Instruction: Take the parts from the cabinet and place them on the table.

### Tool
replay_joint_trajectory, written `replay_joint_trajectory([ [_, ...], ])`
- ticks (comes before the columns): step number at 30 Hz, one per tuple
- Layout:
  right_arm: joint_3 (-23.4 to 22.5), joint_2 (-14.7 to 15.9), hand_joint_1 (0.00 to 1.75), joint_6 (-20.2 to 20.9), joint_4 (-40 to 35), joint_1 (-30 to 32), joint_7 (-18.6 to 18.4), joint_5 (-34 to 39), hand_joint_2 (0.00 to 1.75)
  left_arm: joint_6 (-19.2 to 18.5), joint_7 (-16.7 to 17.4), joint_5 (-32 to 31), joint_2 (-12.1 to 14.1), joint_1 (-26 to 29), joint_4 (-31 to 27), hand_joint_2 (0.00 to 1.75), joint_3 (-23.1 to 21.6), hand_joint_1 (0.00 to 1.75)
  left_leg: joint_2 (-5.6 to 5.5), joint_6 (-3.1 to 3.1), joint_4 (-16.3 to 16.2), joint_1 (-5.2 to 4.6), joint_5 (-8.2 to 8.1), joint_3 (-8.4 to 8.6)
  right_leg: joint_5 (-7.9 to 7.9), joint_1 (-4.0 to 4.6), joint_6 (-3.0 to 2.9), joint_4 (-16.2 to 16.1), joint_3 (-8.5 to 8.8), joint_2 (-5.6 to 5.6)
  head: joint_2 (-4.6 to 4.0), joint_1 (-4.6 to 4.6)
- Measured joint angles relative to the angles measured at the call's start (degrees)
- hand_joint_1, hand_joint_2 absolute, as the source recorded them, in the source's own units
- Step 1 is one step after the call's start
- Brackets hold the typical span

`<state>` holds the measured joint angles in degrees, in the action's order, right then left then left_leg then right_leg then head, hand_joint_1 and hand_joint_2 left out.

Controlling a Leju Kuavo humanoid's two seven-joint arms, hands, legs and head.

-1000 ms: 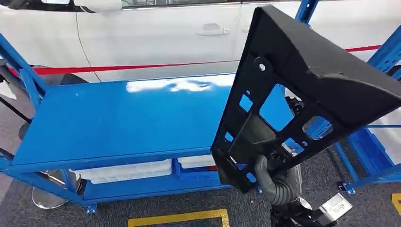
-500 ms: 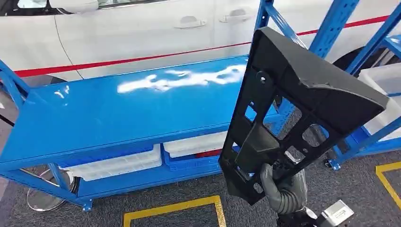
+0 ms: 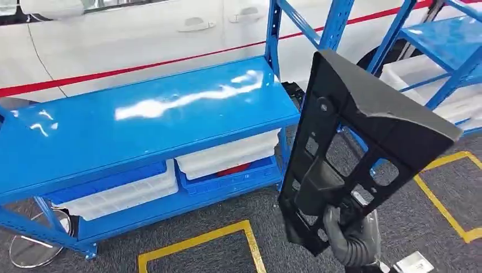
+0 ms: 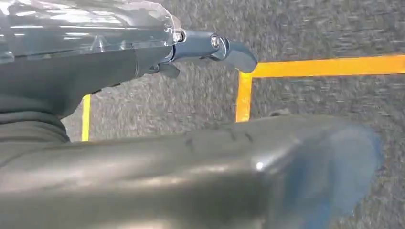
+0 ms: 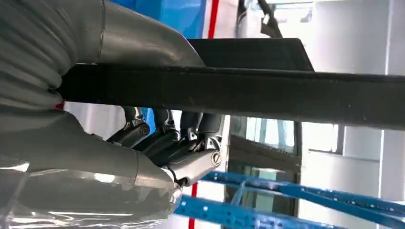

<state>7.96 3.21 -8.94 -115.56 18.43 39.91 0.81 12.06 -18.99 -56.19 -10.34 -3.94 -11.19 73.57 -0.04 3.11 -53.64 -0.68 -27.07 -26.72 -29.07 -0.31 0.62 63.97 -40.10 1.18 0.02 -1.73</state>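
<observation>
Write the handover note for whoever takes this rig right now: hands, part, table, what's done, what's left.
Right hand: grips the black plastic part near its lower edge, holding it upright in the air, right of the blue cabinet.
Left hand: hangs over grey carpet with yellow floor lines; holds nothing, and its fingers are spread open.
Done: the part is out of the cabinet and in hand.
Left: carry the part to the table and set it down; it does not touch the table yet. White bins sit on the cabinet's lower shelf.
</observation>
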Motion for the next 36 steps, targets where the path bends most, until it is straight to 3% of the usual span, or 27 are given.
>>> replay_joint_trajectory([
  [1,-0.2,-0.1,1.75,0.0,0.0,0.1,0.0,-0.2,1.75,-0.1,0.0,0.0,0.0,0.2,0.0,0.0,0.0,0.0,0.88,-0.12,-0.1,0.01,0.5,-0.76,-2.89,-0.43,0.51,4.3,-0.91,-0.44,0.0,-0.02],
  [2,-0.2,-0.2,1.75,0.0,0.0,0.1,0.0,-0.6,1.75,-0.3,0.0,0.0,0.0,0.3,0.0,0.0,0.0,0.0,1.89,-0.3,-0.3,0.06,1.03,-1.66,-4.31,-0.88,1.09,8.6,-1.72,-0.63,0.0,-0.02],
  [4,-0.2,-0.3,1.75,-0.1,0.0,0.4,0.0,-0.9,1.75,-0.6,-0.3,0.2,0.0,0.2,0.0,0.0,0.0,0.0,3.62,-0.86,-1.0,0.37,1.81,-3.36,-1.75,-1.65,2.1,11.6,-1.04,-0.92,0.0,-0.02],
  [5,-0.2,-0.5,1.75,-0.2,0.0,0.4,0.0,-1.1,1.75,-0.8,-0.6,0.3,0.0,0.2,0.0,0.0,0.0,0.0,4.53,-1.26,-1.8,0.68,2.1,-4.52,0.98,-2.11,2.72,9.4,1.37,-1.3,0.0,-0.02],
  [6,-0.2,-0.7,1.75,-0.3,0.1,0.4,0.0,-1.4,1.75,-0.9,-0.7,0.3,0.0,0.2,0.0,0.0,0.0,0.0,5.23,-1.56,-2.6,0.99,2.22,-5.5,2.36,-2.5,3.32,5.3,4.86,-2.17,0.0,-0.02],
  [7,-0.2,-0.9,1.75,-0.3,0.1,0.4,0.0,-1.6,1.75,-0.9,-0.8,0.4,0.0,0.1,0.0,0.0,0.0,0.0,5.75,-2.01,-3.6,1.0,2.2,-6.16,1.95,-2.88,3.86,0.2,8.92,-4.28,0.0,-0.02],
  [8,-0.2,-1.0,1.75,-0.3,0.1,0.2,0.0,-1.8,1.75,-0.9,-0.9,0.5,0.2,0.1,0.0,0.0,0.0,0.0,6.05,-2.51,-4.7,0.83,2.1,-7.18,-0.95,-2.45,4.24,-4.9,12.33,-6.77,0.0,0.04],
  [9,-0.2,-1.3,1.75,-0.4,0.1,0.3,-0.1,-2.0,1.75,-1.0,-0.9,0.5,0.0,0.0,0.0,0.0,0.0,0.0,6.6,-2.96,-5.0,0.77,2.21,-7.04,-1.48,-2.05,2.48,-4.9,11.86,-5.86,0.0,-0.39],
  [12,-0.3,-1.7,1.75,-0.9,0.1,0.9,0.0,-2.6,1.75,-1.3,-1.0,0.6,-0.1,-0.1,0.0,0.0,0.0,0.0,8.28,-4.44,-4.8,1.24,3.53,-7.19,-0.38,-1.63,0.32,-5.3,10.44,-4.42,0.0,-0.33],
  [13,-0.3,-2.0,1.75,-1.0,0.1,1.0,0.0,-2.8,1.75,-1.5,-1.0,0.7,-0.1,-0.1,0.0,0.0,0.0,0.0,6.26,-5.11,-5.4,1.65,2.3,-7.56,0.38,-1.76,-0.48,-5.4,9.79,-3.98,0.0,-0.35],
  [14,-0.2,-2.2,1.75,-1.1,0.1,0.9,0.0,-2.8,1.75,-1.6,-1.0,0.7,-0.1,0.0,0.0,0.0,0.0,0.0,3.39,-5.23,-7.3,1.65,-1.11,-8.31,1.11,-1.68,-0.96,-5.4,8.83,-3.36,0.0,-0.33],
  [16,-0.1,-2.8,1.75,-1.2,0.2,0.9,0.0,-2.9,1.75,-1.7,-1.0,0.7,-0.1,0.3,0.0,0.0,0.0,0.0,0.78,-5.06,-15.5,1.57,-8.32,-10.39,2.64,-1.19,-1.64,-5.4,6.89,-1.91,0.0,-0.44],
  [17,-0.1,-2.9,1.75,-1.3,0.2,1.0,0.0,-2.9,1.75,-1.8,-1.0,0.7,-0.1,0.3,0.0,0.0,0.0,0.0,0.48,-4.86,-19.4,1.53,-10.16,-11.17,3.34,-0.9,-1.82,-5.3,5.94,-1.16,0.0,-0.42],
  [18,-0.1,-3.0,1.75,-1.4,0.3,1.0,0.0,-2.9,1.75,-1.8,-1.0,0.7,-0.2,0.2,0.0,0.0,0.0,0.0,0.43,-4.61,-22.1,1.43,-10.62,-11.22,4.18,-0.61,-1.85,-5.3,4.88,-0.25,0.0,-0.42],
  [20,-0.1,-3.2,1.75,-1.4,0.3,1.0,-0.1,-3.0,1.75,-2.0,-1.0,0.9,-0.2,0.1,0.0,0.0,0.0,0.0,0.27,-3.87,-19.9,1.21,-7.49,-8.21,5.48,-0.32,-1.81,-5.2,3.25,1.23,0.0,-0.44],
  [22,-0.1,-3.2,1.75,-1.4,0.3,0.9,-0.2,-3.0,1.75,-2.2,-1.0,1.0,-0.2,-0.2,0.0,0.0,0.0,0.0,-1.71,-2.45,-9.5,0.66,-3.56,-0.74,6.92,-0.15,-1.56,-5.2,1.9,2.93,0.0,-0.42],
  [23,-0.1,-3.2,1.75,-1.4,0.3,0.9,-0.2,-3.0,1.75,-2.2,-1.0,1.0,0.0,-0.4,0.0,0.0,0.0,0.0,-4.79,-1.45,-4.2,0.36,-4.95,2.45,7.51,-0.32,-1.43,-5.2,1.58,3.2,0.0,-0.42],
  [24,-0.1,-3.3,1.75,-1.4,0.3,0.6,-0.4,-3.0,1.75,-2.3,-1.0,1.0,0.0,-0.4,-0.1,0.0,0.0,0.0,-5.19,-1.86,-1.1,0.5,-5.45,4.0,8.19,-0.22,-1.07,-5.2,1.42,3.87,0.0,-0.39],
  [27,-0.1,-3.5,1.75,-1.3,0.4,0.5,-0.7,-2.9,1.75,-2.5,-1.0,1.1,-0.1,-0.7,-0.1,0.0,0.0,0.0,-3.67,-1.66,-1.4,-0.21,-4.07,3.19,10.39,-0.71,0.36,-6.5,1.37,5.82,0.0,-0.44],
  [28,-0.2,-3.5,1.75,-1.3,0.4,0.5,-0.8,-2.8,1.75,-2.6,-1.0,1.1,-0.3,-0.7,0.0,0.0,0.0,0.0,-2.73,-1.28,-0.5,0.79,-2.84,2.84,10.63,-0.64,0.54,-6.6,1.13,5.85,0.0,-0.44],
  [29,-0.2,-3.5,1.75,-1.2,0.5,0.4,-0.9,-2.8,1.75,-2.6,-1.0,1.1,-0.3,-0.8,-0.1,0.0,0.0,0.0,-1.77,-1.1,-0.2,0.51,-2.02,2.24,7.84,-0.36,0.21,-5.2,0.31,2.93,0.0,-0.42],
  [30,-0.2,-3.5,1.75,-1.2,0.6,-0.1,-1.2,-2.8,1.75,-2.7,-1.0,1.1,-0.3,-0.8,0.0,0.0,0.0,0.0,-0.75,-0.6,-0.2,0.4,-1.37,1.42,3.46,-0.42,0.18,-2.0,-0.72,0.83,0.0,-0.42],
  [31,-0.2,-3.5,1.75,-1.1,0.7,-0.5,-1.4,-2.8,1.75,-2.7,-0.9,1.1,-0.3,-0.6,0.0,0.0,0.0,0.0,0.27,-0.7,-0.3,0.34,-0.72,0.6,-0.35,-0.56,0.45,2.2,-1.69,-0.19,0.0,-0.42],
  [32,-0.2,-3.5,1.75,-1.1,0.7,-0.6,-1.4,-2.8,1.75,-2.9,-0.9,1.1,-0.3,-0.5,0.0,0.0,0.0,0.0,1.26,-0.73,-0.4,0.3,-0.21,-0.25,-2.71,-0.73,0.81,6.6,-2.53,-0.6,0.0,-0.42],
  [33,-0.2,-3.5,1.75,-1.1,0.8,-0.6,-1.6,-2.8,1.75,-2.9,-0.8,1.1,-0.3,-0.5,0.0,0.0,0.0,0.0,2.19,-0.8,-0.6,0.31,0.32,-1.21,-3.49,-0.95,1.17,10.3,-3.04,-0.72,0.0,-0.42],
  [34,-0.3,-3.5,1.75,-1.2,0.9,-0.6,-1.7,-2.8,1.75,-2.9,-0.7,1.0,-0.3,-0.5,0.0,0.0,0.0,0.0,3.17,-0.98,-0.9,0.33,0.82,-2.12,-2.3,-1.24,1.52,12.4,-2.82,-0.84,0.0,-0.42],
  [36,-0.4,-3.5,1.75,-1.2,1.1,-0.7,-1.9,-2.8,1.75,-3.0,-0.7,1.1,-0.4,-0.7,0.0,0.0,0.0,0.0,4.79,-1.55,-2.0,0.43,1.51,-4.27,2.36,-1.98,2.22,9.7,1.0,-1.4,0.0,-0.42],
])
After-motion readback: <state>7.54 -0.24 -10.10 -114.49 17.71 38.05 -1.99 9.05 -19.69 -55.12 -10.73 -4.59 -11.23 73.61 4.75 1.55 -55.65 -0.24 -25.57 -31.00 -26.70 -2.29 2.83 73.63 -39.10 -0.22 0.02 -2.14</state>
